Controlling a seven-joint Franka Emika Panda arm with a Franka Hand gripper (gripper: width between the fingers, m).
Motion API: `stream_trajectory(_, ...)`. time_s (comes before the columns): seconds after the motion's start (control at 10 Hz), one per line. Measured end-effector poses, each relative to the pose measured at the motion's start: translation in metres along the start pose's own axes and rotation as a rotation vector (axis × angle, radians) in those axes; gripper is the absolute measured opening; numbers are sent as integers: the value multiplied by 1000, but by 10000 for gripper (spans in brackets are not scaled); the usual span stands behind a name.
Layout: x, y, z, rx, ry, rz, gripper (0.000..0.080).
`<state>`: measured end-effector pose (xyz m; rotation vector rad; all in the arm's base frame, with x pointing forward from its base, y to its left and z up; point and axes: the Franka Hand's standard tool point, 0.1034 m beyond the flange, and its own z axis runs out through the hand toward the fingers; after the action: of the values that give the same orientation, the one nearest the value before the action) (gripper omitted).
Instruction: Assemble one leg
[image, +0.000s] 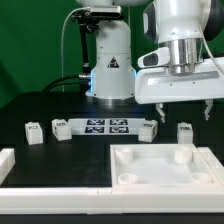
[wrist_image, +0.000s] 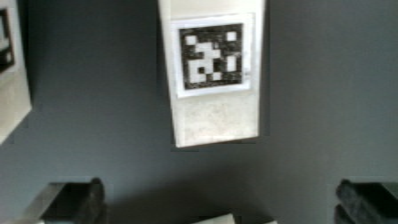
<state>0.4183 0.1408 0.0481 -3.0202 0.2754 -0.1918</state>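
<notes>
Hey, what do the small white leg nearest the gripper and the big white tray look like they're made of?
Leg: probably plastic, matte white, blocky with soft edges; its black-and-white tag looks like a printed sticker. Tray: seemingly the same matte white plastic, evenly dull shading, no glare. Look alone cannot confirm either.

Green backdrop (image: 30, 35) behind dark tabletop (image: 60, 155); even light.

**Fixed and loose items on the counter.** The dark counter (image: 40, 105) carries the marker board (image: 105, 126), a flat white strip with two rows of tags, lying mid-counter parallel to the front edge. A large white square tray (image: 165, 168) with a raised rim and round corner features sits by the front edge, toward the exterior view's right. A white rail (image: 55, 198) borders the front edge and turns at the corner on the exterior view's left. A green backdrop (image: 30, 40) stands beyond the far edge.
</notes>
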Motion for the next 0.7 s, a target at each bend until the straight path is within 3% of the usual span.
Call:
stream_trajectory(0.2, -1, -1, 2, -1, -8, -3, 649)
stream_trajectory(0.3, -5, 4, 4, -18, -122, -15, 649)
stream_trajectory(0.7, -8, 8, 2, -43, -537, 22, 649)
